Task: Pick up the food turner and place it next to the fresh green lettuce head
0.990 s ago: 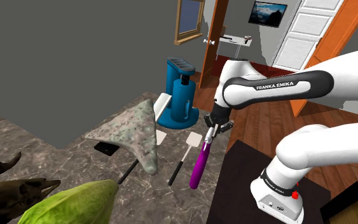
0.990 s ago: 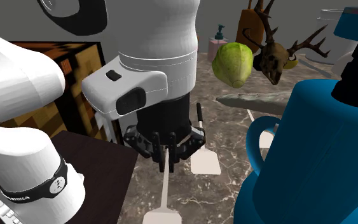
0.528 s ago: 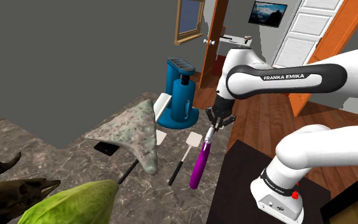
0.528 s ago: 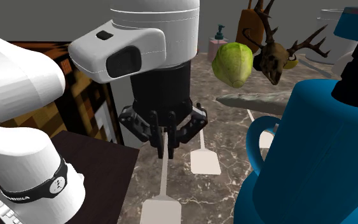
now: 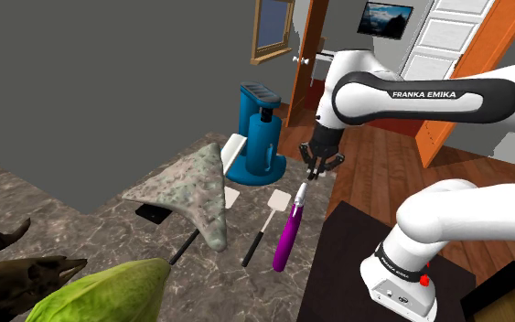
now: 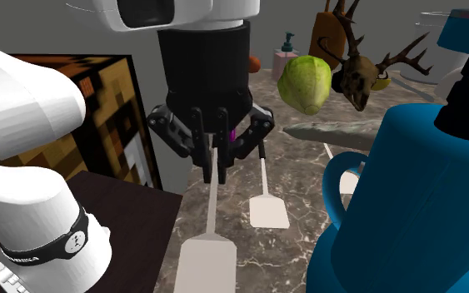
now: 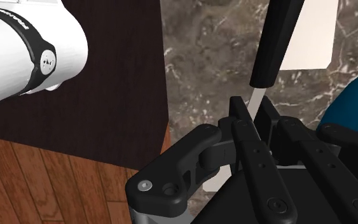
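The food turner has a purple handle [image 5: 287,238], a thin white shaft and a white blade [image 6: 203,262]. It lies slanted along the marble counter's edge beside the stand. My gripper [image 5: 316,174] hangs over its upper end, fingers nearly together with the shaft [image 7: 252,95] clasped between them. From the gripper [image 6: 214,176] the shaft runs down to the blade, and a bit of purple shows behind the fingers. The gripper [image 7: 252,108] grips close to the turner's handle. The green lettuce head [image 5: 100,293] sits at the counter's near corner in the shoulder view, far from the gripper, and shows as lettuce [image 6: 306,83] beside an antlered skull.
A second turner [image 5: 264,224] with a black handle [image 7: 274,44] and white blade [image 6: 268,208] lies just beside the held one. A blue appliance [image 5: 257,137] stands close behind, a grey-green ray-shaped object [image 5: 187,192] lies mid-counter, and the dark stand top [image 5: 356,247] borders the counter.
My gripper has risen with the shaft between its fingers. The blade has grown larger and higher in the second exterior view. The purple handle looks unmoved in the shoulder view.
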`<state>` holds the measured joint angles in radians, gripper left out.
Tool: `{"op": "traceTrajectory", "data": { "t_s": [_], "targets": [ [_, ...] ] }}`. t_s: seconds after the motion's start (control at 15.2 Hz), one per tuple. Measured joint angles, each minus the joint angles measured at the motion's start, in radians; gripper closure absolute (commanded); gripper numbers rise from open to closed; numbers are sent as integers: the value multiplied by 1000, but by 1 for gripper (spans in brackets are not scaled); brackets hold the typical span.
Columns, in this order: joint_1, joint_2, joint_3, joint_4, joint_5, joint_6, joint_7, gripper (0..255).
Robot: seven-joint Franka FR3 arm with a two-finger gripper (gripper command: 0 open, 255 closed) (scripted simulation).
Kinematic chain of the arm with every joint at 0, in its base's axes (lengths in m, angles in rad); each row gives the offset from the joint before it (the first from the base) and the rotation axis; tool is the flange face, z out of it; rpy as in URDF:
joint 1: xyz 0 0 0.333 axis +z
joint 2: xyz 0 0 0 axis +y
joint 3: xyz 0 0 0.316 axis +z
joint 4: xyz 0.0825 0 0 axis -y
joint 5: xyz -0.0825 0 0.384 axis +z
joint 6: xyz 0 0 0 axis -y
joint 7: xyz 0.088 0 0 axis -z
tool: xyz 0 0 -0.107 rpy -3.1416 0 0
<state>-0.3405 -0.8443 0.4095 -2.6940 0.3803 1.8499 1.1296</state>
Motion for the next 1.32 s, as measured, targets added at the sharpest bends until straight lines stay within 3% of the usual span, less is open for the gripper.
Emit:
{"op": "traceTrajectory", "data": {
  "t_s": [1.32],
  "targets": [
    [-28, 7, -69, 262, -69, -254, 26, 255]
  ]
}}
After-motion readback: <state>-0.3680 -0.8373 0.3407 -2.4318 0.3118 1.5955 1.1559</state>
